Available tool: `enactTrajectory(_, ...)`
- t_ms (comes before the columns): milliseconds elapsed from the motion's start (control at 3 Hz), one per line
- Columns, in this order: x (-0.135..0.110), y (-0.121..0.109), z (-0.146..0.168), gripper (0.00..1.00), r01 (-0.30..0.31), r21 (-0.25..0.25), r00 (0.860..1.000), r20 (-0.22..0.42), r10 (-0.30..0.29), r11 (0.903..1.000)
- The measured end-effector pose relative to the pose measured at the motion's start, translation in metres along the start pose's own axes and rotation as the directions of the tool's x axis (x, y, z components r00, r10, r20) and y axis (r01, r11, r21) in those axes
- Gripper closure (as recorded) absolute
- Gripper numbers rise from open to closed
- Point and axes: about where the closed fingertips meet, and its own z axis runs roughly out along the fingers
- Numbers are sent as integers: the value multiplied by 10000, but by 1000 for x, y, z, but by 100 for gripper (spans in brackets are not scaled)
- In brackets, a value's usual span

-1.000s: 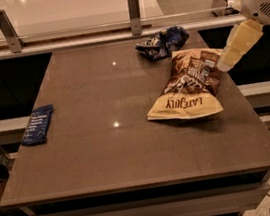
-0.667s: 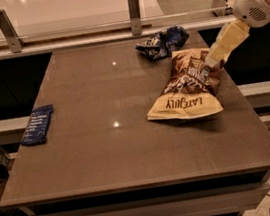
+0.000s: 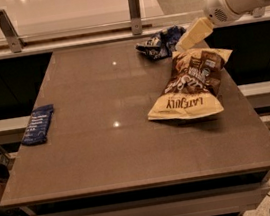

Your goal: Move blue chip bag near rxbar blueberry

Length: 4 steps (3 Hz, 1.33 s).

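While the pincer [image 3: 182, 45] is hovering just behind the tan chip bag [image 3: 192, 85] (can't tell its opening or hold), the blue chip bag [image 3: 160, 43] is lying behind-left of that bag, rxbar blueberry [image 3: 37, 124] far left of it. Suggesting: pinching a raised crease, lifting clear of the tabletop [image 3: 107, 89].

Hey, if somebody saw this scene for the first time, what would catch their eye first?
The big tan chip bag lies right of the middle of the table and is the largest thing on it. Just behind it, near the far edge, the cream end effector hangs right beside the crumpled blue chip bag. A flat blue bar lies alone at the left edge, far from both.
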Motion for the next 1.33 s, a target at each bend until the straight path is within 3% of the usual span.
enactTrajectory(333,-23,-2,37,0,-158,-197,9976,671,171,9997)
enactTrajectory(667,-34,2,64,0,-420,-322,9945,941,449,9986)
enactTrajectory(1333,-11,-4,103,0,-1324,-132,9890,647,1330,9911)
